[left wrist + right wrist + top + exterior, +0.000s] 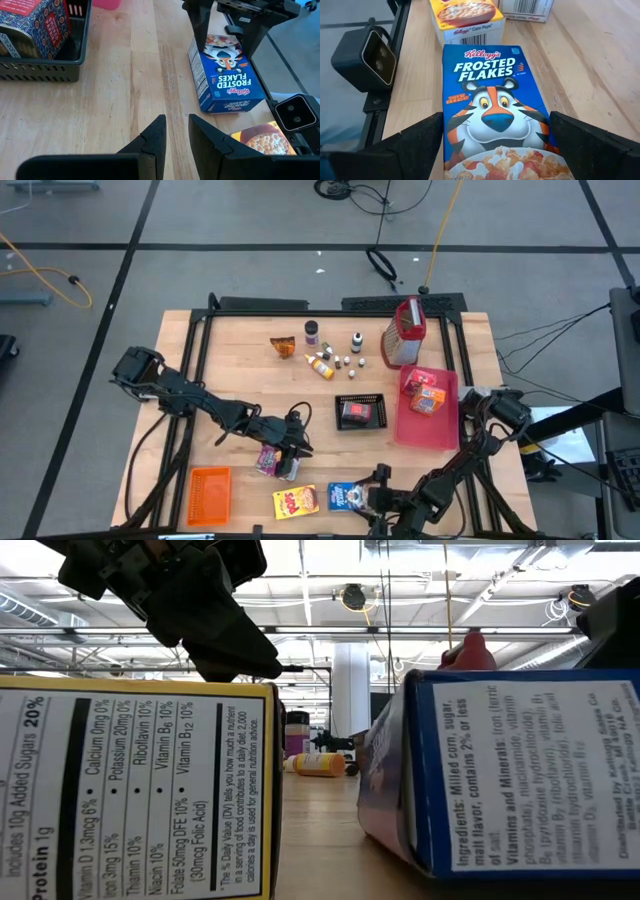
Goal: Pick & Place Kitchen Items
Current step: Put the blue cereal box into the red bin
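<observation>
A blue Frosted Flakes box (pixel 345 496) lies flat near the table's front edge. My right gripper (pixel 496 117) is open, one finger on either long side of the box's end (pixel 220 47). A yellow Corn Pops box (pixel 294 501) stands to its left, and a purple box (pixel 268 461) stands farther left. My left gripper (pixel 176 122) hovers beside the purple box, over bare wood. A narrow gap separates its fingers, with nothing in it. Small bottles (pixel 322 362) and an orange packet (pixel 283 346) lie at the back. My right gripper straddles the blue box's end (pixel 495 165), slanting down from the table's near right, with its fingers lying along the box's long sides. The box lies flat on the table. I cannot tell whether the fingers (pixel 420 145) touch its sides.
A black mesh basket (pixel 360 411) with a box inside sits mid-table. Right of it is a red tray (pixel 405 430) holding packets. A red grater (pixel 404 335) stands at the back right. An orange crate (pixel 210 495) sits front left. A small camera (pixel 365 55) is mounted at the front edge.
</observation>
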You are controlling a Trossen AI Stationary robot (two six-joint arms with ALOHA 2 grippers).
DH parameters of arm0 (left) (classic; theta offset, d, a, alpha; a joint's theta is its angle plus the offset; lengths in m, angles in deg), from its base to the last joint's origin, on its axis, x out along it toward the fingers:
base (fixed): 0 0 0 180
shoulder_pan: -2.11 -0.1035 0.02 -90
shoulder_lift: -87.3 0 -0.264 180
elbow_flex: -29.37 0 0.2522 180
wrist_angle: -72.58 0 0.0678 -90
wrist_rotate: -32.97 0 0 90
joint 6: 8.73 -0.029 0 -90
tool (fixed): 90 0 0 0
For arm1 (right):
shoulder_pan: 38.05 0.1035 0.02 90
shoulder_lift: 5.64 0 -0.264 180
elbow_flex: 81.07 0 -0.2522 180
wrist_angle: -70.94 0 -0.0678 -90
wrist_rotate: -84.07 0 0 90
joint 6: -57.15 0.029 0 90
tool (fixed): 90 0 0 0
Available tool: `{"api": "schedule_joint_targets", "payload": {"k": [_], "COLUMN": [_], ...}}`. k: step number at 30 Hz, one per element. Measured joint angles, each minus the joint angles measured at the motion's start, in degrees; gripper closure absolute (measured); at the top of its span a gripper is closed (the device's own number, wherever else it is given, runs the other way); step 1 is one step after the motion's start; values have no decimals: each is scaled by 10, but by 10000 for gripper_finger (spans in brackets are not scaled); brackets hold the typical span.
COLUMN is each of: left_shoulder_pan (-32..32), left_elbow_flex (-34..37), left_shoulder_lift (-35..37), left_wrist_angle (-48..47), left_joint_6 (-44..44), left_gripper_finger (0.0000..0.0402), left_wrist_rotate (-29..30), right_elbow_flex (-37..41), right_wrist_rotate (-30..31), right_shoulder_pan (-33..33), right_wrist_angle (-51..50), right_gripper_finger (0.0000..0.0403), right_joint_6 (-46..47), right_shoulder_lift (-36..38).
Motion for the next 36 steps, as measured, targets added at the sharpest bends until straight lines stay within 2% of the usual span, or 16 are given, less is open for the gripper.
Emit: {"api": "schedule_joint_targets", "payload": {"k": [13,36], "left_shoulder_pan": [0,0], "left_elbow_flex": [0,0], "left_shoulder_lift": [0,0], "left_wrist_angle": [0,0], "left_joint_6": [0,-2], "left_gripper_finger": [321,321], "left_wrist_rotate": [0,0], "right_elbow_flex": [10,10], "right_wrist_rotate": [-5,-3], "right_shoulder_pan": [3,3], "right_wrist_angle": [98,115], "right_gripper_finger": [46,46], "right_joint_6": [-103,-84], "right_shoulder_lift": [-4,-4]}}
